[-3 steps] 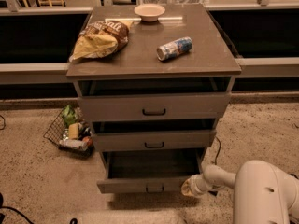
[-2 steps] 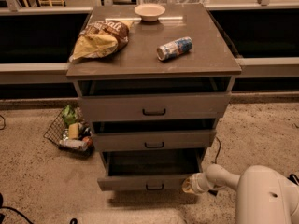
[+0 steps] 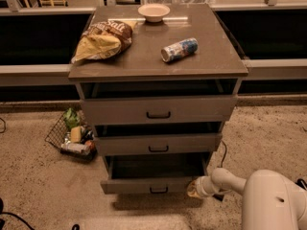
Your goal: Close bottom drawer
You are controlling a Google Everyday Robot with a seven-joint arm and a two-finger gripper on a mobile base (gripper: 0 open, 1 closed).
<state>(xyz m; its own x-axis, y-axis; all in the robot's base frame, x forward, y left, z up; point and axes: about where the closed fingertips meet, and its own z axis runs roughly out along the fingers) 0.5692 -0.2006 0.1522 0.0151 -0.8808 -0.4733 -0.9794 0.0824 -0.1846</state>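
1. At far left, a wire basket [image 3: 69,138] of clutter sat on the speckled floor [image 3: 33,186], near the cabinet [image 3: 225,66] but apart from its lowest tray.
2. On the cabinet top you had a chip bag [image 3: 103,40], a pale bowl [image 3: 153,12] and a can [image 3: 179,49] lying on its side.
3. The bottom drawer [image 3: 139,185] stood pulled out toward the camera, farther than the middle drawer [image 3: 124,145] and top drawer [image 3: 120,111] above it. Its long axis ran left to right, and its flat front and dark handle [image 3: 159,190] faced you.
4. Bare floor lay in front of that drawer and to its left.
5. The gripper [image 3: 194,188] sat low at the right end of the drawer front, right against its corner. You could not tell its state.
6. The white arm [image 3: 228,180] reached in from the robot's body [image 3: 273,200] at lower right.
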